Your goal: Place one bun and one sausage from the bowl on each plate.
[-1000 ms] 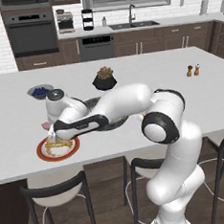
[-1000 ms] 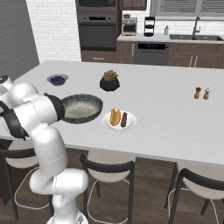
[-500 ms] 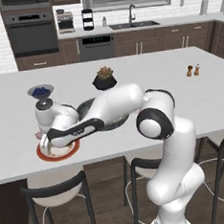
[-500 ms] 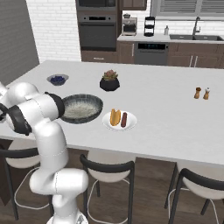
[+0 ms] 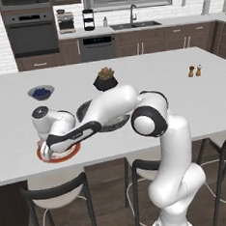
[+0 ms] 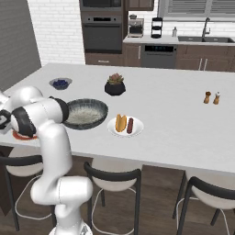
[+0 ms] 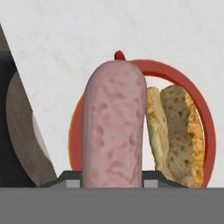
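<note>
A pink sausage [image 7: 114, 131] stands between the fingertips [image 7: 70, 178] of my gripper [image 7: 111, 179], which is shut on it. It hangs just over the red-rimmed plate [image 7: 205, 127], left of the split bun [image 7: 175, 135] lying there. From the left base view my gripper [image 5: 46, 150] is low over that red plate [image 5: 65, 155] near the counter's front left. The wide dark bowl [image 6: 85, 112] with its pale inside sits behind; my arm hides most of the bowl [image 5: 111, 125]. A white plate [image 6: 137, 131] holds a bun [image 6: 120, 123] and a sausage [image 6: 130, 125].
A small grey bowl of blue berries [image 5: 41, 92] and a black pot with a plant [image 5: 105, 79] stand farther back. Salt and pepper shakers [image 5: 194, 71] are at the far right. Stools [image 5: 54, 197] line the counter's front edge.
The hand has come down a little lower over the red plate with the sausage in it. The bun on that plate and the white plate's food have not moved.
</note>
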You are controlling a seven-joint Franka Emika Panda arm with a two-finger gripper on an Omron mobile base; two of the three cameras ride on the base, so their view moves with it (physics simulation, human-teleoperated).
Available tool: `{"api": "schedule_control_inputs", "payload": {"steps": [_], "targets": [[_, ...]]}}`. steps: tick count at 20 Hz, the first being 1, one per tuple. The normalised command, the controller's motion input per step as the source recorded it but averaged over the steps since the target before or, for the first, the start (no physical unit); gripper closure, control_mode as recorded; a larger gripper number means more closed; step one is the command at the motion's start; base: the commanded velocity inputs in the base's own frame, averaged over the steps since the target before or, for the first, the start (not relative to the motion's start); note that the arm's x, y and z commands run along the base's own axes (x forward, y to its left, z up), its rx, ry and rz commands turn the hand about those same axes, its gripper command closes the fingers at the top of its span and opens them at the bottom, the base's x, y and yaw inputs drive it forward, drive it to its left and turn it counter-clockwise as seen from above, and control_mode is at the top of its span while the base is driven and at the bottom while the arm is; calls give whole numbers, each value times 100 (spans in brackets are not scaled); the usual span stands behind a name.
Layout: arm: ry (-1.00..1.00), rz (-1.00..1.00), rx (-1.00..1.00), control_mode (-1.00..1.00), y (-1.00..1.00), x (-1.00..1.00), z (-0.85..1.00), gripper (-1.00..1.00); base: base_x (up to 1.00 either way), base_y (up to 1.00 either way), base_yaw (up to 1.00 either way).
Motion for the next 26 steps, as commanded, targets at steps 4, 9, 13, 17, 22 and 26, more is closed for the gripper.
{"api": "schedule_control_inputs", "payload": {"steps": [4,9,13,17,22,26], "targets": [[0,0,-2,-100,7,0,-58,100,0,0,0],[4,0,-8,-100,3,11,-5,100,0,0,0],[7,0,-9,-100,0,48,6,100,0,0,0],[8,0,-6,-100,0,58,0,100,0,0,0],[3,0,-2,-100,4,22,-7,100,0,0,0],[0,0,0,-100,18,0,-28,100,0,0,0]]}}
